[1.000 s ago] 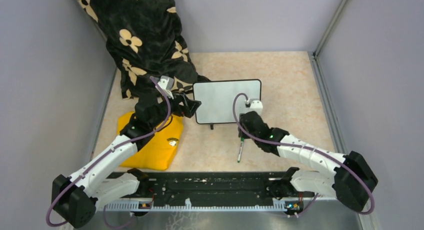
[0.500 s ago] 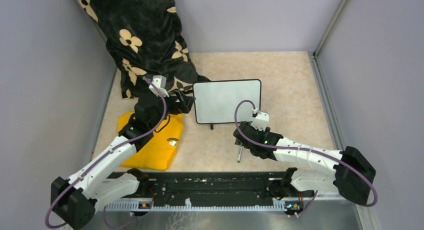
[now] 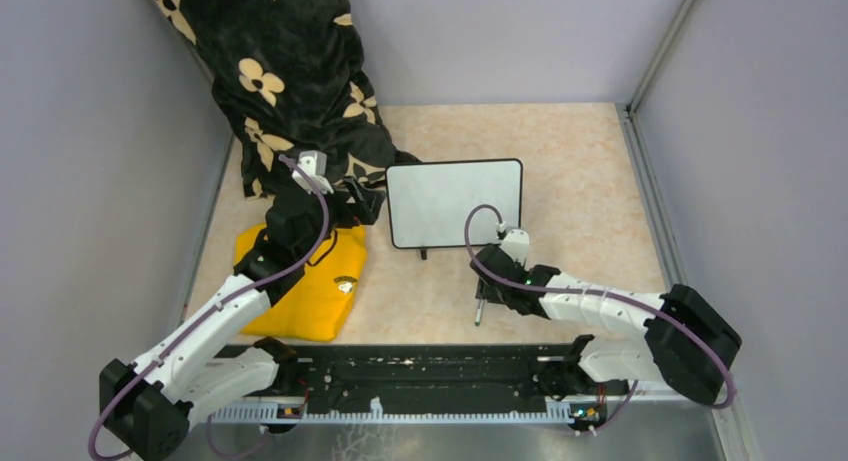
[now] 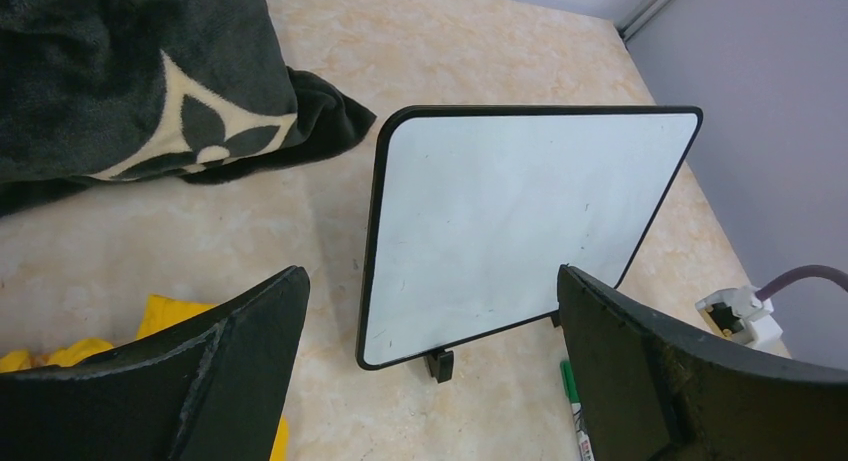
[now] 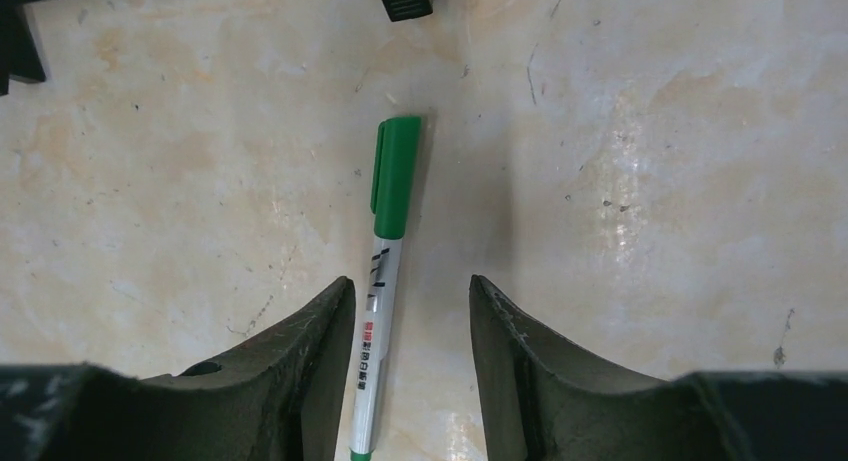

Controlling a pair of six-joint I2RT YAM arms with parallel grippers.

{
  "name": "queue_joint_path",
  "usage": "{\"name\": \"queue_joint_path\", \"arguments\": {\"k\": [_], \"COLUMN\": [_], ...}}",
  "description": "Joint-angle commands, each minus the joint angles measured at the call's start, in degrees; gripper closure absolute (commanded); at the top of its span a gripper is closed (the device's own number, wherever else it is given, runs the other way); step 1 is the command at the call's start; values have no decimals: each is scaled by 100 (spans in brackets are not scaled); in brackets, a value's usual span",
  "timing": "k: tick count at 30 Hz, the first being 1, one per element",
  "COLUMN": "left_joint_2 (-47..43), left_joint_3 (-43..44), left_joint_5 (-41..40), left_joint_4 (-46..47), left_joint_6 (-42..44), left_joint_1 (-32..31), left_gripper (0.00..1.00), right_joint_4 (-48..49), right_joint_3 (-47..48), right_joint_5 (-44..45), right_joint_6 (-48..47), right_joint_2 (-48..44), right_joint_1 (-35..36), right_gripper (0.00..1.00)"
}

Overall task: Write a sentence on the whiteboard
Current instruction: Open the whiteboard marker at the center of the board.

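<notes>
The whiteboard stands upright on two little black feet mid-table, also in the left wrist view. Its face is plain white with faint smudges, and no sentence shows on it. A green-capped marker lies flat on the table in front of the board's right foot. My right gripper is low over it, jaws open on either side of the barrel. The marker is nearer the left finger, with a wider gap to the other finger. My left gripper hangs wide open just left of the board, holding nothing.
A black blanket with cream flowers is heaped at the back left, reaching down to the board's left side. A folded yellow cloth lies under my left arm. Grey walls close in both sides, and a black rail runs along the near edge.
My right gripper came back from the board's lower right corner and dropped over the marker, and its jaws opened wide, then narrowed. My left gripper drew slightly left, away from the board's edge.
</notes>
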Motion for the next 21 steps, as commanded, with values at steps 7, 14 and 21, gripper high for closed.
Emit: {"name": "queue_joint_path", "arguments": {"k": [7,14,21], "left_joint_2": [-45,-44,-76], "left_joint_3": [58,56,63], "left_joint_5": [232,336,333], "left_joint_4": [193,214,214], "left_joint_6": [97,106,120], "left_joint_1": [16,23,21], "left_gripper": [1,1,1], "right_joint_4": [264,260,296], "right_joint_3": [300,327,237], "right_joint_5": [-166,-314,-435], "right_joint_6": [-440,-511,-526], "right_joint_2": [532,751,933], "right_joint_1": [-12,-12,-12], "right_gripper": [61,67,73]}}
